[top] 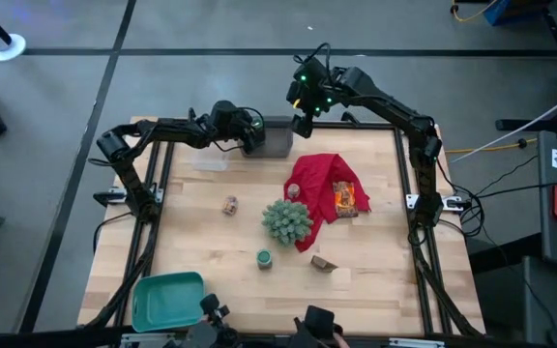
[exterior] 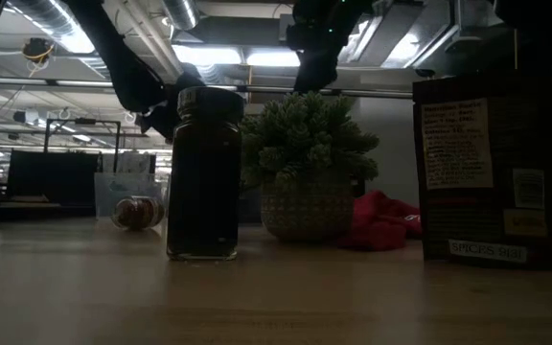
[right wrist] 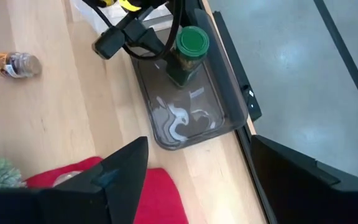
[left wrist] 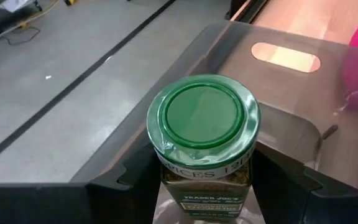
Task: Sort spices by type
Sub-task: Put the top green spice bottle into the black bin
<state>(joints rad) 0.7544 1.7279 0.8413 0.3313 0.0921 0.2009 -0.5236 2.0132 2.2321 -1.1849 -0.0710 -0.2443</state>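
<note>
Left claw (right wrist: 166, 53): closed on the green-lidded jar (left wrist: 204, 134), fingers pinching the body below the cap; jar upright, so it should set down on its base.
Grey bin (right wrist: 191, 118): directly beneath the left claw at the table's far edge; smoky translucent plastic, rounded corners, slot handle. Likely the destination for this jar type; whether the jar's base touches the bin floor cannot be told.
Jar in hand: glass, printed label, smooth round green cap with a torn clear seal band.
Right claw (top: 303, 124): fingers spread wide, holding nothing; hovering just beside the bin, over the red cloth's far end.
Red cloth (top: 319, 184): soft, crumpled, below the right claw.
Orange packet (top: 344, 198): flat, glossy, lying on the cloth.
Tan-brown jar (top: 230, 205): on its side, well toward the near side from the left claw.
Second green-lidded jar (top: 264, 258): upright, farther still, past the plant.
Spiky plant (top: 287, 220): bristly ball in a woven pot.
Brown packet (top: 323, 263): upright, near the second jar.
Teal tray (top: 167, 300): shallow plastic, near corner, well apart from both claws.
</note>
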